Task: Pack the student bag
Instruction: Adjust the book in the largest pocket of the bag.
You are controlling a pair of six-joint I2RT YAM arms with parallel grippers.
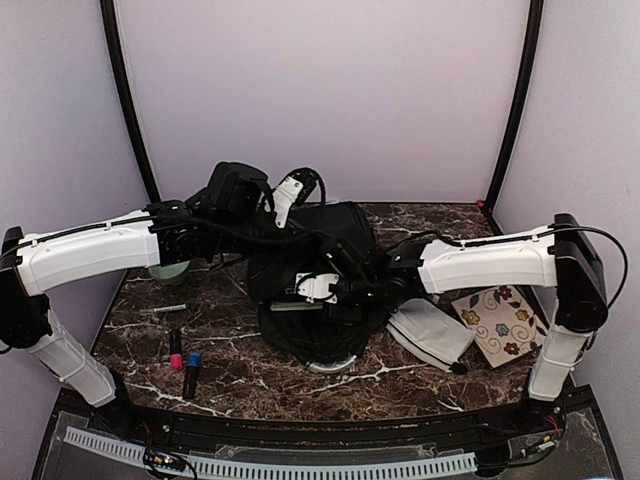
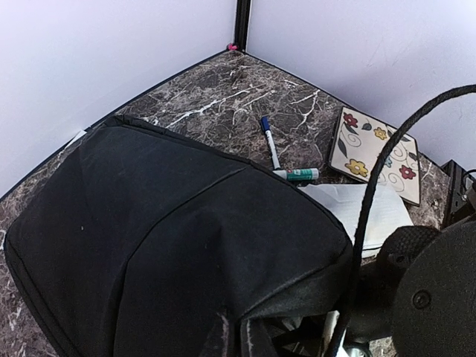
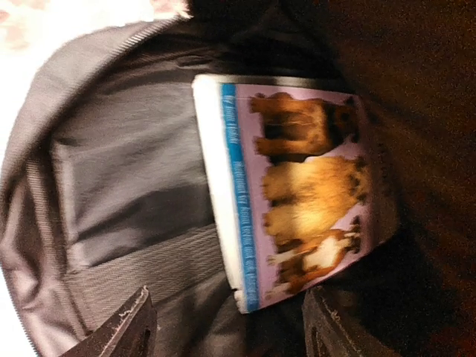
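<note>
The student bag, a big black backpack, lies mid-table. In the left wrist view its dark fabric fills the lower left of the frame and rises in a pinched fold to my left gripper, which is shut on the bag's flap and holds the mouth up. My right gripper reaches inside the bag. A book with dogs on a purple cover and a blue spine strip rests in there against the grey lining. The fingers stand open, with the book's near corner loose between them. From above, the right gripper sits at the bag's opening.
To the right of the bag lie a white fabric pouch and a floral notebook. A blue pen and a green marker lie behind the bag. Left of it are a thin pen, a pink-capped marker and a blue-capped marker.
</note>
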